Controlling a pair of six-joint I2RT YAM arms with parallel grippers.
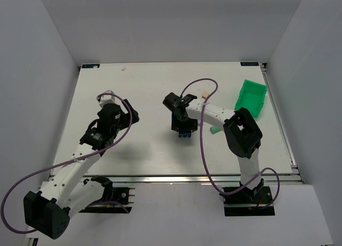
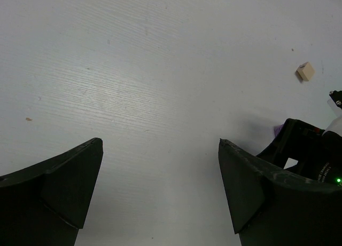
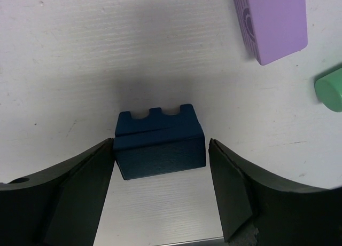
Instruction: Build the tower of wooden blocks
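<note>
Two dark blue blocks (image 3: 160,144) sit stacked on the white table, a notched one under a plain one. My right gripper (image 3: 160,144) is open around them. Its left finger (image 3: 91,176) is at the stack's edge, and its right finger (image 3: 230,182) stands a little clear. From above, this gripper (image 1: 184,129) hovers over the blue stack (image 1: 185,134) at mid-table. A lilac purple block (image 3: 272,22) and a mint green block (image 3: 331,88) lie beyond it. A cream block (image 2: 305,71) lies farther off. My left gripper (image 2: 159,144) is open over bare table.
A bright green bin (image 1: 251,96) stands tilted at the back right of the table (image 1: 139,86). The mint block (image 1: 215,129) lies beside the right arm's forearm, and the cream block (image 1: 204,94) lies behind it. Grey walls close in both sides and the back.
</note>
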